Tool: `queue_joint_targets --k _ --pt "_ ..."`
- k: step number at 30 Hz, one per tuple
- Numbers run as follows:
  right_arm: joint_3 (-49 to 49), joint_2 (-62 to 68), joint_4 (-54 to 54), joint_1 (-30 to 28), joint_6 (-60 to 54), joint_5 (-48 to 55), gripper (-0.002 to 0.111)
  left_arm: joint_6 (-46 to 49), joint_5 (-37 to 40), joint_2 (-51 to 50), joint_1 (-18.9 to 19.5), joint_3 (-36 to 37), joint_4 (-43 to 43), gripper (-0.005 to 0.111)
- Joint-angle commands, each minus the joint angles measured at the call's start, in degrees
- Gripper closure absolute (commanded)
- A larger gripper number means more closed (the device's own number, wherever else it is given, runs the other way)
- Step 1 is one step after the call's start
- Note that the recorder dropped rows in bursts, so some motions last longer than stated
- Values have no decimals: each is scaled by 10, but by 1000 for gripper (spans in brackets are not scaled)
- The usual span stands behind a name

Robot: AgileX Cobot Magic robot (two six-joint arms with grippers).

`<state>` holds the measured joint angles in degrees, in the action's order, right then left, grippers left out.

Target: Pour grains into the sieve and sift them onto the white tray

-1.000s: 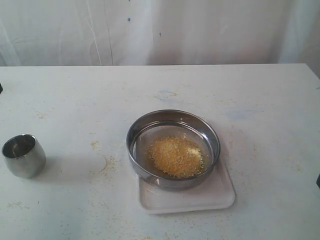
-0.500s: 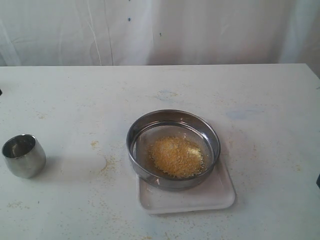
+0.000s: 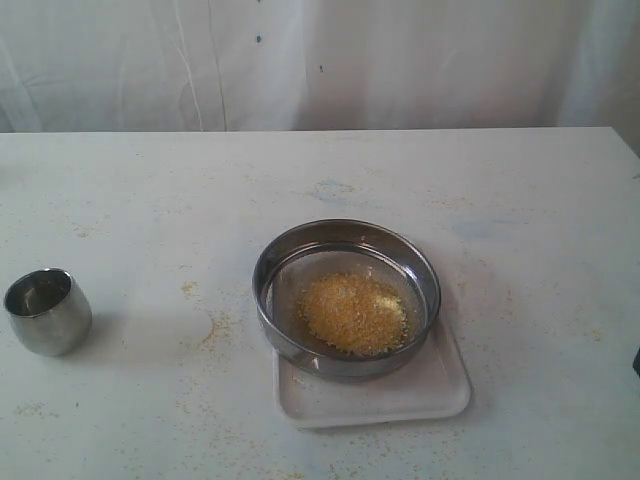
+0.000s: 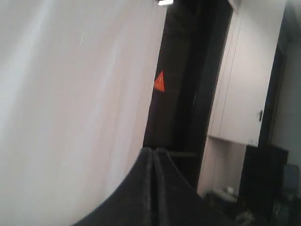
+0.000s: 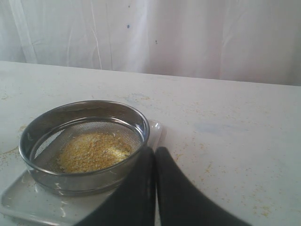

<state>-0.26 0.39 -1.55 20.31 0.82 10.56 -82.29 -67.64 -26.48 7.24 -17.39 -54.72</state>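
The sieve (image 3: 346, 297), a wide steel ring with a mesh bottom, rests on the white tray (image 3: 440, 385) near the table's front middle. A mound of yellowish grains (image 3: 352, 313) lies on its mesh. The right wrist view shows the sieve (image 5: 84, 141), the grains (image 5: 94, 151) and the white tray (image 5: 28, 200) just beyond my right gripper (image 5: 154, 151), which is shut on nothing and held back from them. My left gripper (image 4: 154, 151) is nearly shut, pointing away from the table at a curtain and a dark doorway. Neither gripper appears in the exterior view.
A small rounded steel cup (image 3: 46, 310) stands upright at the table's left. Sparse yellow specks (image 3: 215, 328) lie scattered on the white tabletop (image 3: 500, 200). A white curtain (image 3: 400, 60) hangs behind the table's far edge.
A dark bit of the left arm at the exterior view's left edge has slipped out of sight. Sieve, tray and cup have not moved.
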Motion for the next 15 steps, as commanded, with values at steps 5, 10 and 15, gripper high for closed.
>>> queue_joint_targets --k 5,10,15 --pt "3 -4 -2 -3 -5 -4 108 236 -23 50 0 21 269 107" --pt "3 -4 -2 -3 -5 -4 108 311 246 107 0 23 293 107" --pt "3 -4 -2 -3 -5 -4 108 314 441 183 0 34 357 107"
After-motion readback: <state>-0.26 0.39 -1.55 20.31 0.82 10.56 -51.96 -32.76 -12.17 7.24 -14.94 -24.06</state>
